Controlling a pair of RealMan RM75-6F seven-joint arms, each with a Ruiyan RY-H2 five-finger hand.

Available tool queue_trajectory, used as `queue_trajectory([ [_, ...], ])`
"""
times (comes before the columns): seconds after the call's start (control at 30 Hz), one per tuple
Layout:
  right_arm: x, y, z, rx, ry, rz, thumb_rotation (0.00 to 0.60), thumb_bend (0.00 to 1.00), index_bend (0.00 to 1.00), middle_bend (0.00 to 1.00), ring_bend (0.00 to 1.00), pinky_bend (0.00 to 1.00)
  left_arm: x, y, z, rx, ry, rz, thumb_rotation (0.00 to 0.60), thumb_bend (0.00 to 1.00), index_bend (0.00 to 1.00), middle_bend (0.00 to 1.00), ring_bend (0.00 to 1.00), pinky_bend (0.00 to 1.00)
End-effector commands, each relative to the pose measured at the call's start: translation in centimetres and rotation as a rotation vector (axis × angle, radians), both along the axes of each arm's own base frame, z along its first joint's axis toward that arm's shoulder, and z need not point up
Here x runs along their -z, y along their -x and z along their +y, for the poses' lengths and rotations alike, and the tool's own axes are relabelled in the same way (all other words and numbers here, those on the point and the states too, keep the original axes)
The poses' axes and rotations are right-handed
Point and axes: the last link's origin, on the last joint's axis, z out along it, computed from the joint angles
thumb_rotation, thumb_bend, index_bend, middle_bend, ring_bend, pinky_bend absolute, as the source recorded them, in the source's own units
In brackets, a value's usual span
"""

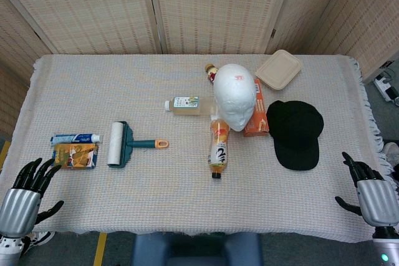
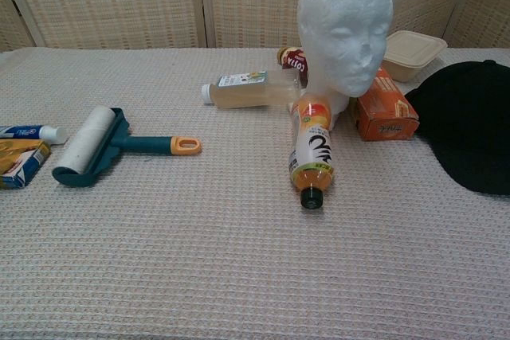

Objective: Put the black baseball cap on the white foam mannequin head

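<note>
Open tablecloth point(image 1: 187, 185) is lying before both hands; an orange box point(image 1: 259, 113) and bottle point(image 1: 218, 147) are crowding the mannequin head point(image 1: 234, 95) beside the cap point(image 1: 295, 132).

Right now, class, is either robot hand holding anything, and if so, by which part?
Nothing is held. The left hand and right hand sit open at the near table edge, and the black cap lies untouched.

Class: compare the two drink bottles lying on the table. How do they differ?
The orange-capped... no: the orange-labelled bottle has a black cap and points toward the robot; the pale-liquid bottle has a white cap and lies crosswise. Both lie flat beside the mannequin head.
</note>
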Motion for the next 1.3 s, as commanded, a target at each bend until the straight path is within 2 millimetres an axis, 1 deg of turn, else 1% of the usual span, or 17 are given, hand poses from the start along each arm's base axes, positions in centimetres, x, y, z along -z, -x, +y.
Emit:
queue_trajectory([
  [0.03,0.2,0.0,-0.1,-0.003,-0.006,0.001,0.600,0.00,0.00,0.23,0.19,0.34,-0.1,0.0,0.0,0.000,-0.004,-0.002,0.600,0.09,0.20,0.15,0.10,0.17],
  [0.1,0.5,0.1,-0.3,0.001,-0.014,0.012,0.600,0.00,0.00,0.27,0.22,0.36,-0.1,-0.1,0.0,0.002,-0.002,-0.007,0.600,0.09,0.20,0.15,0.10,0.17],
  [0.13,0.7,0.2,-0.4,0.001,-0.020,0.021,0.600,0.00,0.00,0.31,0.27,0.39,-0.1,-0.1,-0.1,0.003,0.002,-0.008,0.600,0.09,0.20,0.15,0.10,0.17],
  [0.17,0.8,0.3,-0.5,0.001,-0.019,0.026,0.600,0.00,0.00,0.39,0.38,0.48,-0.1,-0.1,-0.1,0.003,0.007,-0.012,0.600,0.09,0.20,0.15,0.10,0.17],
  [0.2,1.0,0.4,-0.7,-0.003,-0.017,0.034,0.600,0.00,0.00,0.51,0.54,0.61,0.0,-0.2,0.0,0.004,0.012,-0.016,0.600,0.09,0.20,0.15,0.10,0.17],
  [0.27,1.4,1.5,-0.9,0.000,-0.032,0.085,0.600,0.00,0.00,0.76,0.83,0.82,0.1,-0.2,0.1,0.009,0.020,-0.016,0.600,0.09,0.20,0.15,0.10,0.17],
  [0.3,1.5,2.2,-1.1,0.008,-0.030,0.114,0.600,0.00,0.00,0.87,0.93,0.91,0.2,-0.2,0.1,0.008,0.029,-0.015,0.600,0.09,0.20,0.15,0.10,0.17],
  [0.33,1.8,2.8,-1.3,0.014,-0.029,0.123,0.600,0.00,0.02,0.93,0.97,0.95,0.2,-0.2,0.1,0.007,0.035,-0.017,0.600,0.09,0.20,0.15,0.10,0.17],
  [0.37,2.1,3.4,-1.4,0.021,-0.034,0.129,0.600,0.00,0.07,0.98,1.00,0.99,0.2,-0.1,0.2,0.006,0.039,-0.017,0.600,0.09,0.20,0.15,0.10,0.17],
  [0.43,2.9,4.3,-1.7,0.017,-0.035,0.128,0.600,0.00,0.28,1.00,1.00,1.00,0.2,0.1,0.3,-0.003,0.042,-0.015,0.600,0.09,0.20,0.15,0.10,0.17],
  [0.53,4.6,5.6,-2.4,0.015,-0.059,0.127,0.600,0.00,0.54,1.00,1.00,1.00,0.2,0.0,0.4,-0.009,0.029,-0.016,0.600,0.09,0.21,0.15,0.10,0.17],
  [0.63,6.8,6.8,-3.3,0.029,-0.082,0.121,0.600,0.01,0.65,1.00,1.00,1.00,0.4,-0.3,0.1,0.018,0.014,-0.008,0.600,0.10,0.23,0.16,0.10,0.17],
  [0.73,9.0,7.5,-4.0,0.036,-0.084,0.119,0.600,0.01,0.65,1.00,1.00,1.00,0.4,-0.6,0.0,0.055,-0.002,-0.018,0.600,0.10,0.25,0.21,0.12,0.19],
  [0.8,10.2,7.5,-4.3,0.035,-0.082,0.105,0.600,0.02,0.61,1.00,1.00,1.00,0.4,-0.5,0.0,0.066,-0.020,-0.019,0.600,0.10,0.26,0.25,0.13,0.19],
  [0.87,11.1,7.3,-4.7,0.022,-0.051,0.080,0.600,0.02,0.59,1.00,1.00,1.00,0.4,-0.4,0.0,0.067,-0.028,-0.024,0.600,0.10,0.26,0.26,0.14,0.20],
  [1.07,12.5,7.1,-5.8,0.017,0.050,0.054,0.600,0.02,0.57,1.00,1.00,1.00,0.0,-0.1,0.0,0.056,-0.042,-0.035,0.600,0.10,0.26,0.25,0.14,0.20],
  [1.3,13.2,7.1,-7.4,0.022,0.091,0.046,0.600,0.05,0.57,1.00,1.00,1.00,-0.2,-0.1,0.0,0.056,-0.042,-0.044,0.600,0.10,0.26,0.25,0.14,0.20],
])
